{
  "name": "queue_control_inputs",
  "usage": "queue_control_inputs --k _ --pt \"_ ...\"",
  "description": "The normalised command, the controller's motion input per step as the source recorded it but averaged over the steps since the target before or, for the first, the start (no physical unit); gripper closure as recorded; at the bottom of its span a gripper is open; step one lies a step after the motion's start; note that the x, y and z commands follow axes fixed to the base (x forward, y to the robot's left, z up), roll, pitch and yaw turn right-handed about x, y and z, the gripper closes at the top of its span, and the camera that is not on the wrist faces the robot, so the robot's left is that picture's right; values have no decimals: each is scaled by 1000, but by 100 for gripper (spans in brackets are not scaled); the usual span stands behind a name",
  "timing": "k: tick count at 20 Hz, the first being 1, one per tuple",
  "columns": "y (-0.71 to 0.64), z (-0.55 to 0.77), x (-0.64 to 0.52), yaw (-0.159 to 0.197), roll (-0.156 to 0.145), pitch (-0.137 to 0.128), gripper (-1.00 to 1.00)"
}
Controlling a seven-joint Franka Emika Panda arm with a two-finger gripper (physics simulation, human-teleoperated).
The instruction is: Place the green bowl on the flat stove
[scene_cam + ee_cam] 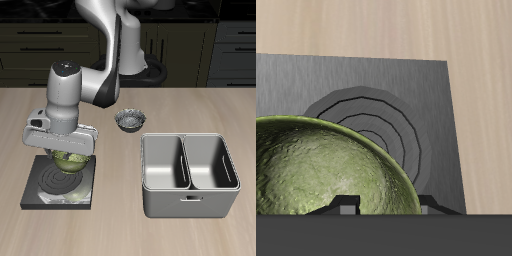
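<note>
My hand (pixel 70 158) is clamped on the rim of the green bowl (pixel 68 163), which hangs right over the flat stove (pixel 40 183), above its grey rings. Whether the bowl's base touches the plate, I can't tell. From the wrist, the mottled inside covers the lower left of the view. The grey patterned bowl (pixel 129 120) sits farther back, the metal basin (pixel 190 174) beside the stove.

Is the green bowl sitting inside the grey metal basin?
No, the green bowl is at the gripper over the flat stove, while the grey basin stands apart.
</note>
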Motion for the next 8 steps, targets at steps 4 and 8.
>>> queue_control_inputs --k 4,8 --pt "118 -64 -33 -1 -24 7 -100" --pt "227 181 -294 -22 29 -42 -100"
